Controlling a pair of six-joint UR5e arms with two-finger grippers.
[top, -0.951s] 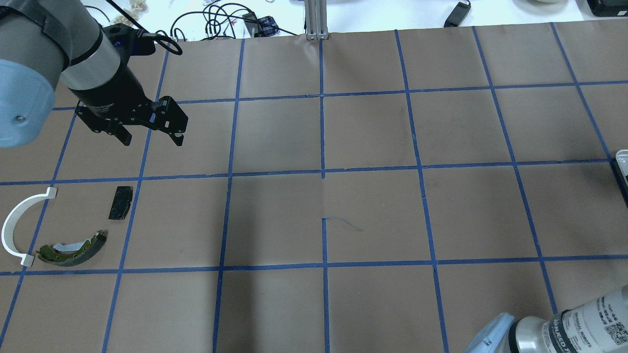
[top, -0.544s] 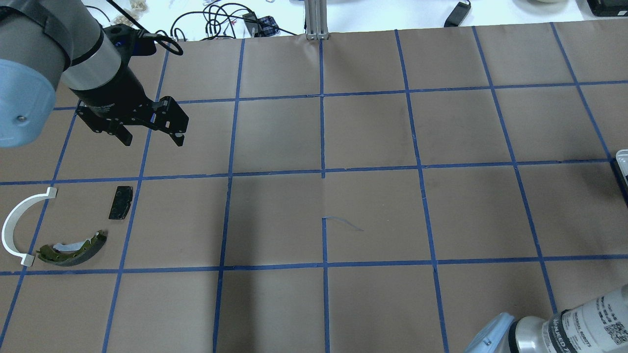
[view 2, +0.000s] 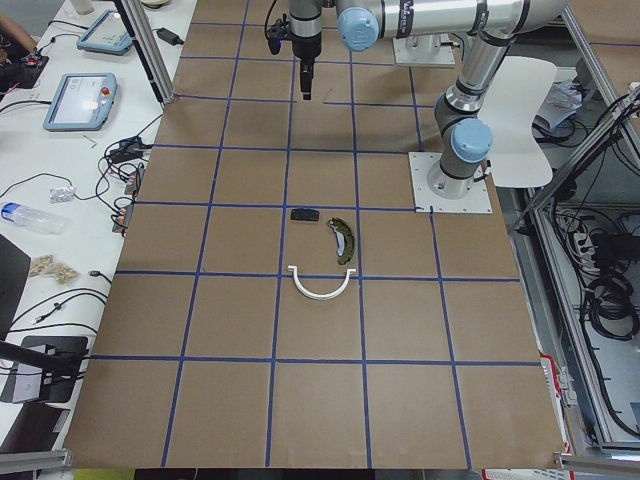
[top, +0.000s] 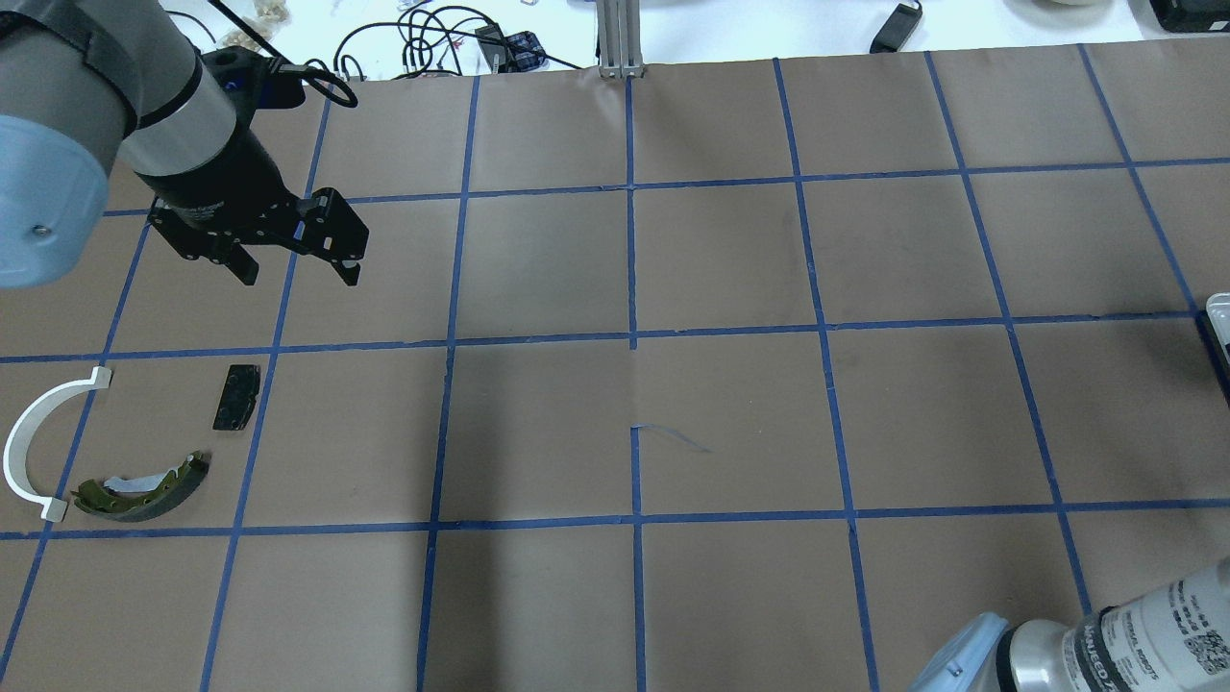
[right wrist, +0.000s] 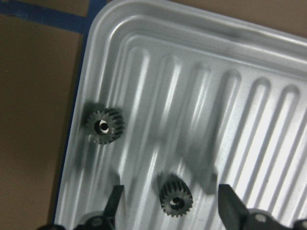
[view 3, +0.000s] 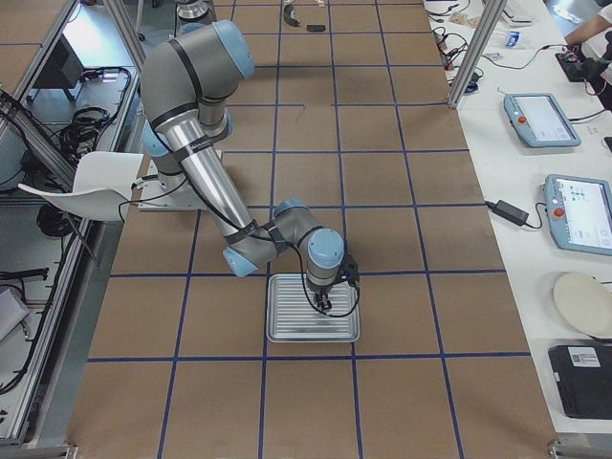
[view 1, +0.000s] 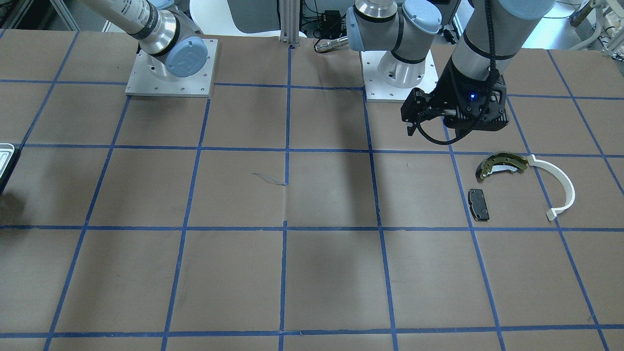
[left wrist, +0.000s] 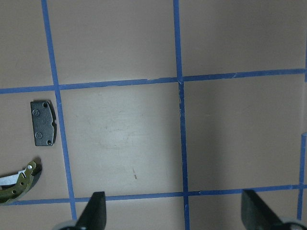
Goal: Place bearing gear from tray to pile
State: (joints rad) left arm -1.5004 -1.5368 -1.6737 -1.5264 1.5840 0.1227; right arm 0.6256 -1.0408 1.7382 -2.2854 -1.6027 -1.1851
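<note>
We take the right pincer [right wrist: 170, 190] as the one that matters: it hangs over the tray [right wrist: 201, 25] with its fingers apart, gripping nothing. The gear [right wrist: 175, 197] we want lies on the tray floor right between those fingers, roughly centred in the gap and touching neither. It seems to rest on end with its bore up toward the wrist camera, so the toothed sides face the fingers; we judge a straight drop and squeeze should do, no turning of the wrist. A second gear [right wrist: 104, 127] lies apart from it, closer to the tray's rim and outside the gap. The left pincer [top: 300, 275] is also spread and empty, hovering at the far end of the desk [top: 730, 413] near the pile [top: 125, 452] of brake shoe [top: 144, 485], white arc [top: 27, 437] and black pad [top: 236, 396]. Tray and pile are well apart, at opposite ends, so the right arm is plainly nearer the gear.
</note>
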